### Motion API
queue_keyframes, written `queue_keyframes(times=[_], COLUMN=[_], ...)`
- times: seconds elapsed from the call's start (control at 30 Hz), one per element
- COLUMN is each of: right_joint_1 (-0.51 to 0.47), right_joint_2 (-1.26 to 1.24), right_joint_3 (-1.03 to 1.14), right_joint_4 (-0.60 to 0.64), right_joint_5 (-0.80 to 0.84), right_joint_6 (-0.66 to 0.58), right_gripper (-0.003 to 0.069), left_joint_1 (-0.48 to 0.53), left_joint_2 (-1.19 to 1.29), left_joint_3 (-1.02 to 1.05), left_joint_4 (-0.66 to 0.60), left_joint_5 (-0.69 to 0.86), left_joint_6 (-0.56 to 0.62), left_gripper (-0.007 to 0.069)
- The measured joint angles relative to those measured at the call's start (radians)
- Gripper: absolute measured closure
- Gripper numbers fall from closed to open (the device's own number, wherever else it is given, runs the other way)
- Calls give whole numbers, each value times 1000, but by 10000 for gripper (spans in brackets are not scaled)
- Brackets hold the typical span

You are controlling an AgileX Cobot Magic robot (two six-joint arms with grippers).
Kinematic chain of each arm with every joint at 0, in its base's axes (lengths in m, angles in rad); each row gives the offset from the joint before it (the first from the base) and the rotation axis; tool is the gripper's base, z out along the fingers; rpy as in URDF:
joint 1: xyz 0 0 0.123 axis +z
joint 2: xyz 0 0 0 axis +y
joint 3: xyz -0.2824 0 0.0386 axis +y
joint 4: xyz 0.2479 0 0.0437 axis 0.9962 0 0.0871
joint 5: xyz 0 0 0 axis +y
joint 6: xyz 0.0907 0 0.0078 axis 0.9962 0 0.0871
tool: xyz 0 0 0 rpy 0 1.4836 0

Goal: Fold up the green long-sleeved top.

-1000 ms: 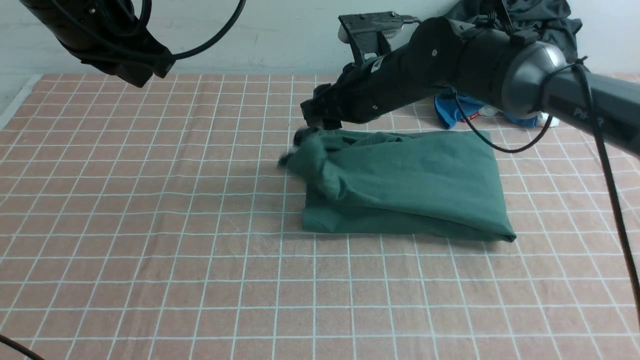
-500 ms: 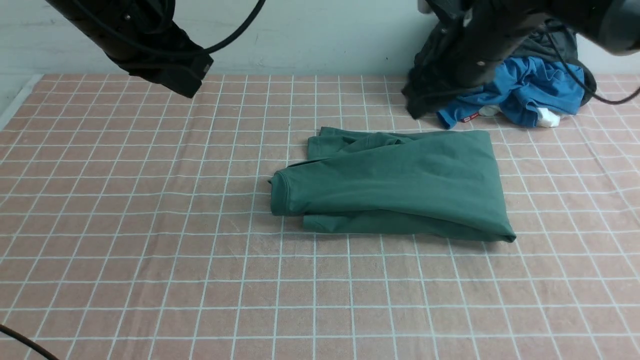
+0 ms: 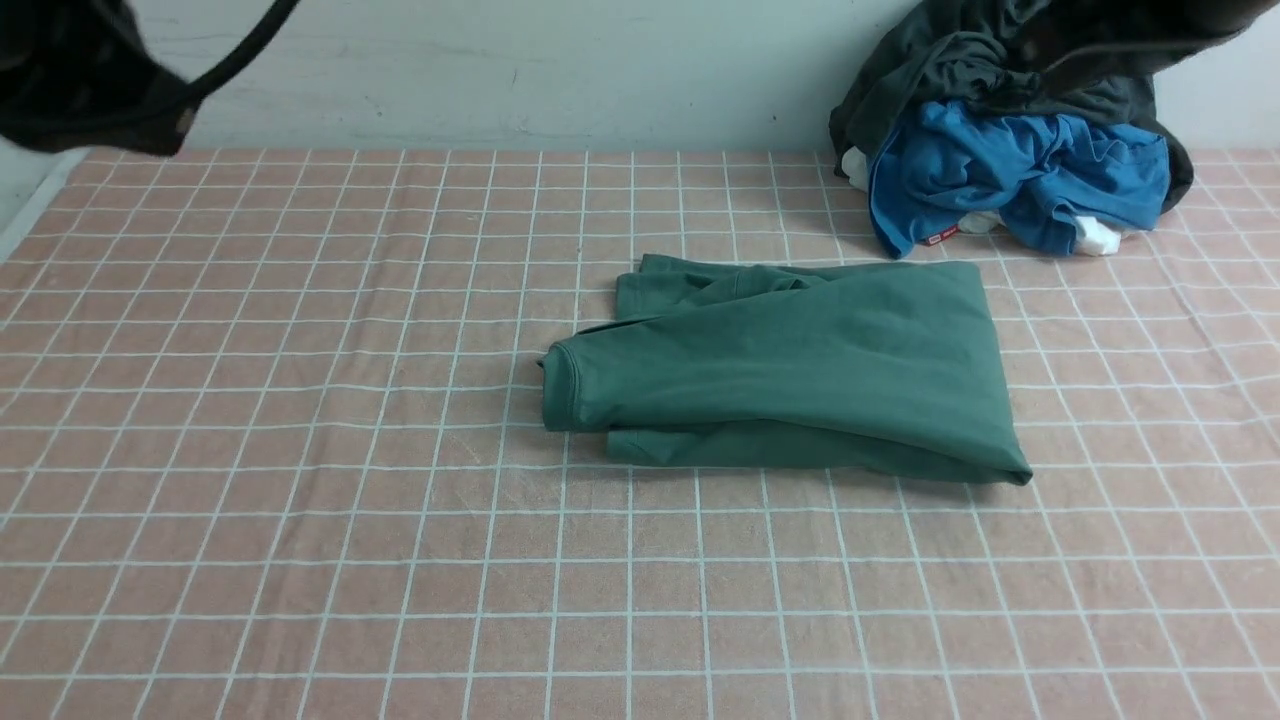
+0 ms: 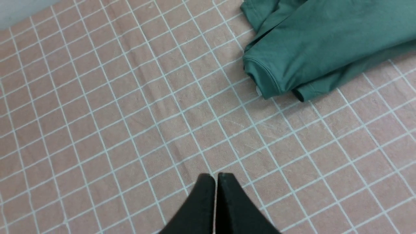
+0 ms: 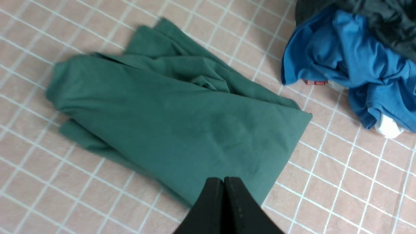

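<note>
The dark forest-green cotton long-sleeved top (image 3: 800,365) lies folded into a rough rectangle near the middle of the tabletop (image 3: 300,450), which is covered by a salmon-pink cloth with a white grid. Its upper layer ends in a rounded hemmed edge on the robot's left side, overhanging the layer beneath; the far left corner shows a few loose creases. Nothing touches it.

Behind it on the robot's right, against the pale wall, a crumpled bright blue garment (image 3: 1010,170) sits under a dark grey-black garment (image 3: 960,60), with a bit of white fabric peeking out at the bottom.

The left claw (image 4: 215,177) hangs above bare cloth, apart from the top's hemmed edge, its black jaws pressed together with nothing between them. The right claw (image 5: 223,180) hangs high up near the blue and dark garments, jaws likewise closed and empty.
</note>
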Motion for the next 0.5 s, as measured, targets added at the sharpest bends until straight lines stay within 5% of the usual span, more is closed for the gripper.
queue_keyframes(times=[0.17,0.5], right_joint_1=[0,0], right_joint_2=[-248,-711], right_joint_3=[189,699], right_joint_4=[72,141], right_joint_5=[-92,-552], right_joint_6=[-28,-30], right_gripper=[671,673], left_joint_1=[0,0], left_joint_2=[-249,-701], left_joint_3=[293,776], left_joint_4=[-7,-69], left_joint_5=[-97,-239], left_joint_6=[-39,-85], left_gripper=[627,627])
